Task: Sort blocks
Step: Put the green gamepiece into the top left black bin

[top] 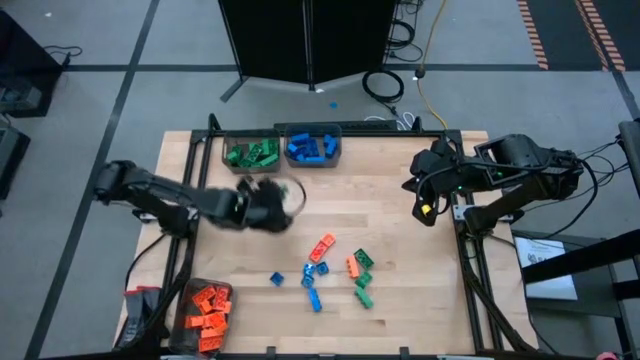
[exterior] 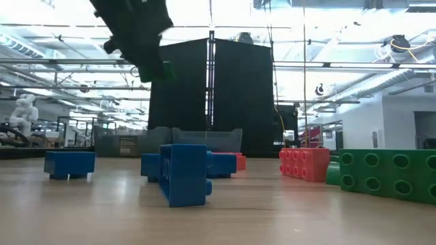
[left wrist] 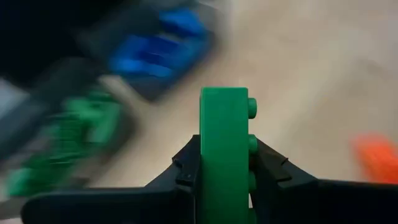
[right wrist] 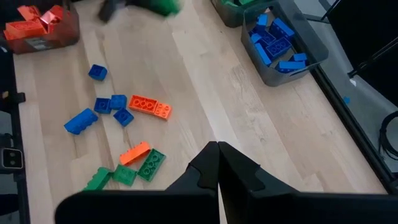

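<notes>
A: From above, where is the left gripper (top: 268, 205)?

B: Over the bare wood, short of the two bins at the far edge: the green-filled bin (top: 251, 153) and the blue-filled bin (top: 313, 147). It shows as a dark smear there. The loose blocks (top: 330, 270) lie well behind it, towards the near edge, and the orange-filled bin (top: 207, 305) sits at the near left corner. The right gripper (top: 425, 200) waits by the table's right edge.

A: And at table height?

B: The left gripper (exterior: 153, 68) hangs high above the wood with something green at its tip. Blue, orange and green bricks stand on the table below.

A: The left wrist camera?

B: The jaws are clamped on a green block (left wrist: 224, 155), which stands on edge between them, studs facing one finger. Past it, blurred, are the green and blue bins.

A: The right wrist?

B: Its jaws are pressed together on nothing (right wrist: 217, 152). Beyond them lies the scatter of loose blocks, with the blue-filled bin off to one side.
</notes>
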